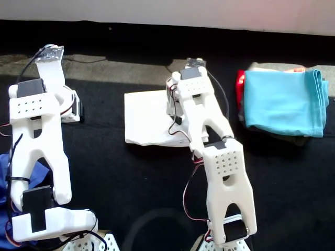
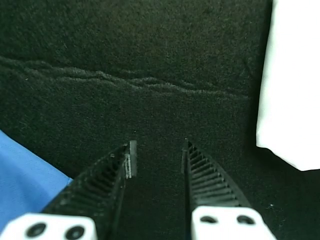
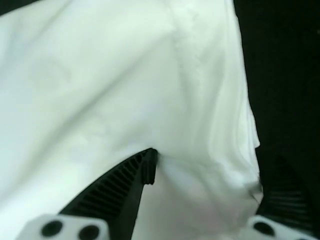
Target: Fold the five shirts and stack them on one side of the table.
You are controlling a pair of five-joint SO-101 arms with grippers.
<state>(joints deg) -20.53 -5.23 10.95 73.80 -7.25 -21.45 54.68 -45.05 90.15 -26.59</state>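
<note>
From above, a white shirt (image 1: pixel 144 117) lies flat near the middle of the black counter (image 1: pixel 115 178), with the right arm (image 1: pixel 225 167) stretched over its 3 o'clock edge. A pile of folded shirts (image 1: pixel 285 102), turquoise on top, sits at 2 o'clock. A blue shirt (image 1: pixel 3 180) pokes in at 8 o'clock beside the left arm (image 1: pixel 39 136). At the left wrist, the left jaws stand released, grasping nothing, over bare counter between blue and white cloth. At the right wrist, the right jaws are spread wide, unclenched, with the white shirt's edge between them.
</note>
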